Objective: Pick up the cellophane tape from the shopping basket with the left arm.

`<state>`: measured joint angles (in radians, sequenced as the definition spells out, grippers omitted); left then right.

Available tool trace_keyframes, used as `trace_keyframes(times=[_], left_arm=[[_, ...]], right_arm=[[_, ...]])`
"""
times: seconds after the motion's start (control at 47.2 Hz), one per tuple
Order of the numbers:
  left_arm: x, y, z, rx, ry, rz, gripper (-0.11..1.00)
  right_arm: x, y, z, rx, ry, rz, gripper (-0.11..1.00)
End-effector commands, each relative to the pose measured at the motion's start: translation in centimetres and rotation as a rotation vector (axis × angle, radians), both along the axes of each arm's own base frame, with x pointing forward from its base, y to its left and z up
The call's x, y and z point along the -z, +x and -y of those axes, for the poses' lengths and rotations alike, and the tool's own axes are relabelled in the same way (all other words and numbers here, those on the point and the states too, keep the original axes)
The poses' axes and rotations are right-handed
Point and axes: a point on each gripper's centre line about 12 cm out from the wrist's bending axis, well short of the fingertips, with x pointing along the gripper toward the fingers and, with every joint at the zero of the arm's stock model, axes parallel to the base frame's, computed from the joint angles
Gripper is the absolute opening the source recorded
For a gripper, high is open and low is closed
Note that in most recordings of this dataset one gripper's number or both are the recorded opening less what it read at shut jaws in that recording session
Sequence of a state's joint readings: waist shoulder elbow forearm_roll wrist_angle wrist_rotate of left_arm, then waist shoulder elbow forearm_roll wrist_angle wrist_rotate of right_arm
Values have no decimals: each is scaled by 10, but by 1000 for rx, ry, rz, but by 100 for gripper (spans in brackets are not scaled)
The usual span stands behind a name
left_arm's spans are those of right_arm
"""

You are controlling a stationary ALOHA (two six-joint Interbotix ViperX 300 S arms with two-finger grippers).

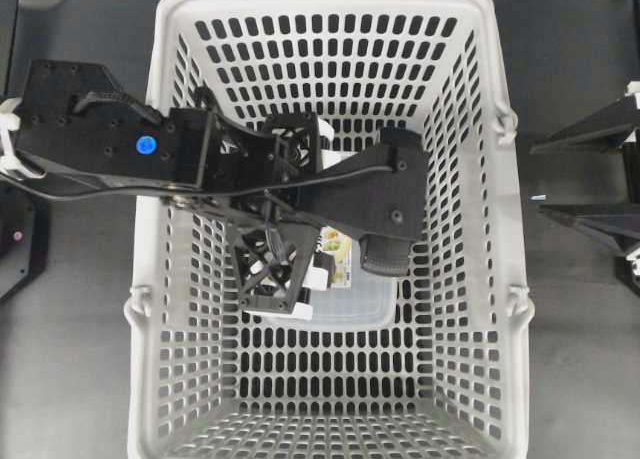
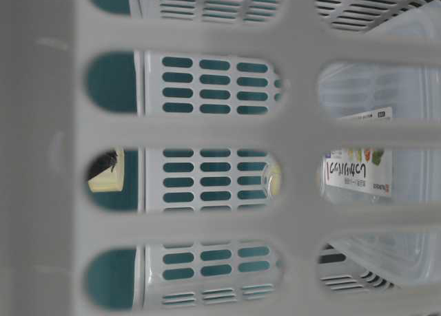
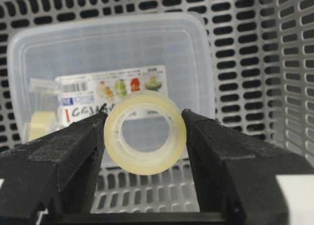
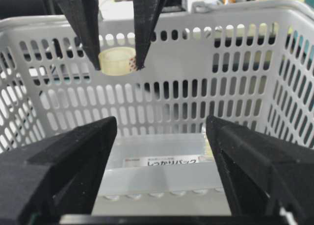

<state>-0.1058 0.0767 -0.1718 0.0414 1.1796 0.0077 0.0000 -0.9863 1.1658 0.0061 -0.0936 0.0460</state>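
Two black fingers (image 3: 64, 161) of the left arm (image 1: 140, 144) are closed to the width of the cellophane tape (image 3: 145, 132), pressing its rim at 9 and 3 o'clock, so the pale-yellow ring is held level with its hole facing the wrist camera. From the right wrist view the same ring (image 4: 117, 61) hangs between those finger tips up near the rim of the shopping basket (image 4: 235, 87), well above its floor and touching nothing but the fingers. Behind and below the tape lies a clear rectangular plastic container (image 3: 44, 63) with a printed label, flat on the slotted floor; a second small pale ring sits on top of the container at about 9 o'clock of the held tape. Overhead, the left arm reaches in over the basket's (image 1: 470, 309) 9 o'clock wall, and its wrist covers the middle, with the container (image 1: 360, 304) peeking out at 5 o'clock of it. The right arm's fingers (image 4: 59, 166) stand wide apart with nothing between them, looking into the basket from outside. In the overhead view that arm sits on the dark desk (image 1: 580, 359), well apart at 3 o'clock.
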Motion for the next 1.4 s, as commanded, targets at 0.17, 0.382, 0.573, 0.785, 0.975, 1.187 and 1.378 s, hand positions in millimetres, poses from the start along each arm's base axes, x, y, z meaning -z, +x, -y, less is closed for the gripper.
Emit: trace_keyframes(times=[0.17, 0.382, 0.573, 0.785, 0.975, 1.187, 1.378], left_arm=[[-23, -5, -2, -2, -3, 61, 50], [-24, -5, -1, 0, -4, 64, 50], [-24, -5, -1, -2, -5, 64, 50], [-25, -5, -1, 0, -4, 64, 50], [-24, -5, -2, -1, -1, 63, 50], [-22, -5, -1, 0, -2, 57, 50], [-20, -4, -1, 0, -2, 54, 50]], right_arm=[[-8, 2, 0, -1, 3, 28, 71], [-9, 2, 0, -1, 5, 32, 71], [-9, 2, -1, -2, 5, 35, 71], [-9, 2, -1, -2, 6, 35, 71], [-10, 2, -1, -2, 5, 38, 71], [-3, 1, -2, -8, 8, 25, 71], [-2, -4, -9, -45, 10, 32, 71]])
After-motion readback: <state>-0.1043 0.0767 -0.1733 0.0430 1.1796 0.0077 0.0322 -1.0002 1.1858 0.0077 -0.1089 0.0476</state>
